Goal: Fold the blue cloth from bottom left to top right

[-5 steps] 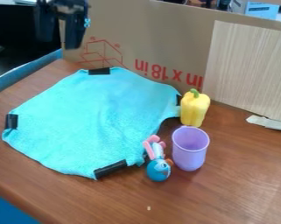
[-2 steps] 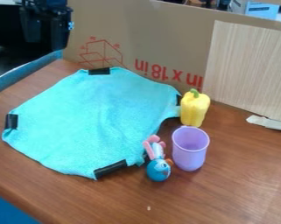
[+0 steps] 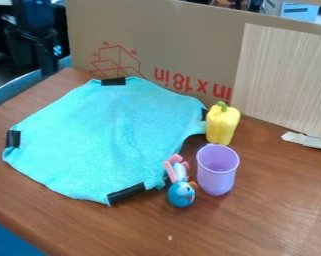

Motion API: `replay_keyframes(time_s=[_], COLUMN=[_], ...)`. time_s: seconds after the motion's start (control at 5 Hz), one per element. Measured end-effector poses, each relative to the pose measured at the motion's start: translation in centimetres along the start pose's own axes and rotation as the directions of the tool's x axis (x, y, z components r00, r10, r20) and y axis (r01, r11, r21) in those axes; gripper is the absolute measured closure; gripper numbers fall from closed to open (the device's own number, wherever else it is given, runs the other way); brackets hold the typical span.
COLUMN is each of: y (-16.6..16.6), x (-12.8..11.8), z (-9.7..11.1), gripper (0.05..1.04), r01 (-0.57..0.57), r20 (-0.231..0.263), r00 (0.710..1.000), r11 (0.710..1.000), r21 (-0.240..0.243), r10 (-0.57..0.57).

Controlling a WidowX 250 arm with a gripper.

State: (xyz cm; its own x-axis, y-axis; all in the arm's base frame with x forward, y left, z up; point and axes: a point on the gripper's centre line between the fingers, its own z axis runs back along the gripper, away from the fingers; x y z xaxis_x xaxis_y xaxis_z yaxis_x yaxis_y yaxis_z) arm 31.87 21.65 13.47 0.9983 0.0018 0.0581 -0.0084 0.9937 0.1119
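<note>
End effector (image 3: 34,66) had shifted toward 8 o'clock, fingers wide apart. Blue cloth (image 3: 109,135) lay spread on worktop (image 3: 263,215) at its 5 o'clock, untouched.

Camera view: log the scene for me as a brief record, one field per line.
Blue cloth: spread out on the wooden table, not folded
Cloth edge: black strips at several spots
Gripper: upper left of the view, jaws apart, nothing between them
Right of cloth: yellow bell pepper, upright
Nearer the camera than the pepper: purple cup, upright, mouth up
Left of cup: blue toy with pink ears
Backdrop: cardboard panel
</note>
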Motion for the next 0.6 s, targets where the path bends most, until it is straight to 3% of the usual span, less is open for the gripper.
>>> replay_keyframes(time_s=[0.2, 0.6], y=[0.5, 2.1], x=[-1.8, -4.6], z=[0.4, -2.3], gripper=[0.084, 0.084], r01=[-0.056, -0.291], r20=[0.047, 0.088], r00=[0.997, 0.951], r11=[0.998, 0.954], r21=[-0.006, -0.067], r10=[0.056, 0.296])
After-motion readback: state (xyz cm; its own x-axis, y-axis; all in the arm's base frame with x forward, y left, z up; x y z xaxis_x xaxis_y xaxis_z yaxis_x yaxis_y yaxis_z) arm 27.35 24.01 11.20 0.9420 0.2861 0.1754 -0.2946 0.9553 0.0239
